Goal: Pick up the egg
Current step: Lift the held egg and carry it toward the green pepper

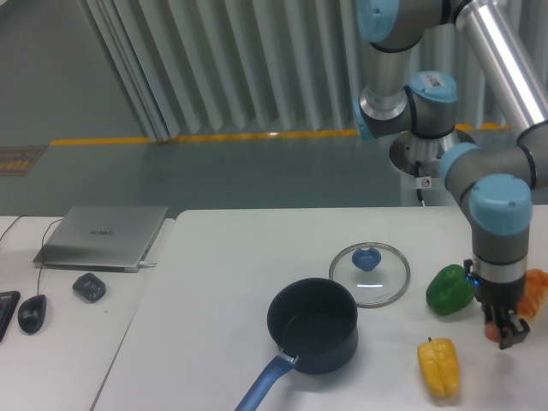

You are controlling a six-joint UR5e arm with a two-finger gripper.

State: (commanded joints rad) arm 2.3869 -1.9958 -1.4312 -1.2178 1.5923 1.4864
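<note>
At the table's right edge my gripper (502,332) points down, shut on the egg (491,330). The egg shows only as a small reddish-brown patch at the left of the black fingers; the rest of it is hidden by them. Egg and fingertips hang a little above the white table (214,282), just right of the green pepper (450,289) and up and to the right of the yellow pepper (438,366).
An orange ridged bread (536,293) lies close behind the gripper on the right. A dark blue pot (312,325) with its handle toward the front sits mid-table, and a glass lid (370,274) lies behind it. A laptop (104,236), mouse (32,312) and small dark object (89,286) are on the left.
</note>
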